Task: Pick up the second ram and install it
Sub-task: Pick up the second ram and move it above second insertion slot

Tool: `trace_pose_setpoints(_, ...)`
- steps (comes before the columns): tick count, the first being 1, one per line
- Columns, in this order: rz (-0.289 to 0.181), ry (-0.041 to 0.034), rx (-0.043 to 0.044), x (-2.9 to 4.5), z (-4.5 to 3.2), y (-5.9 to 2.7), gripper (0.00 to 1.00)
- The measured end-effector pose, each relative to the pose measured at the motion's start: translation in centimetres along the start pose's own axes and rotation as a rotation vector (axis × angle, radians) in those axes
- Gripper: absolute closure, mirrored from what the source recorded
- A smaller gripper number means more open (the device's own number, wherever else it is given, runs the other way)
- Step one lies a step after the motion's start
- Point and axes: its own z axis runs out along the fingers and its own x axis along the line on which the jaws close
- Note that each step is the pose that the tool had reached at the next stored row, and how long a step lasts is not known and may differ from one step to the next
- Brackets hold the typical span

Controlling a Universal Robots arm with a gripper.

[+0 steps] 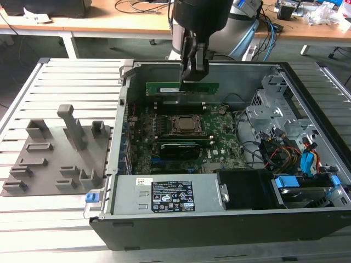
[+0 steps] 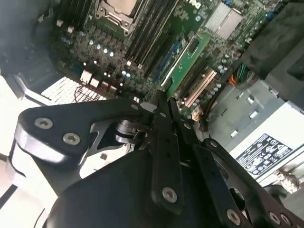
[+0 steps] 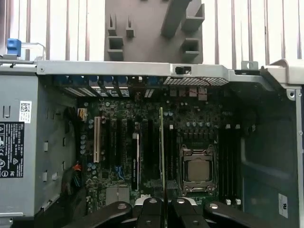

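Bordered at the rear by wood-topped desks (image 1: 109, 23) on white legs (image 1: 70, 45), strewn with loose cables (image 1: 140, 5). Dark floor (image 1: 27, 52) beneath. Slatted grey metal table (image 1: 71, 76) spanning the foreground, evenly and softly lit.

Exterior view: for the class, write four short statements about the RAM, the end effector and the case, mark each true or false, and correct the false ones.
1. The end effector grips the green RAM. True.
2. The RAM lies on the gray holder. False: it is held up over the open case, above the motherboard.
3. A cooler covers the CPU socket. False: the socket is bare, with its metal frame showing.
4. The holder sits outside the case, on the exterior view's left. True.
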Motion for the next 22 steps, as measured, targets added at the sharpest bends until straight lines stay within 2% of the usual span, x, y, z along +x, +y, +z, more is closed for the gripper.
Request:
trace_pose_setpoints(9,0.0,0.0,-0.0003,-0.29,0.8,-2.09,0.86)
trace_pose_setpoints(15,0.0,-0.0001,-0.0003,-0.35,1.16,-2.68,0.86)
trace_pose_setpoints(22,0.0,-0.0001,-0.0004,-0.41,1.9,-3.76,0.86)
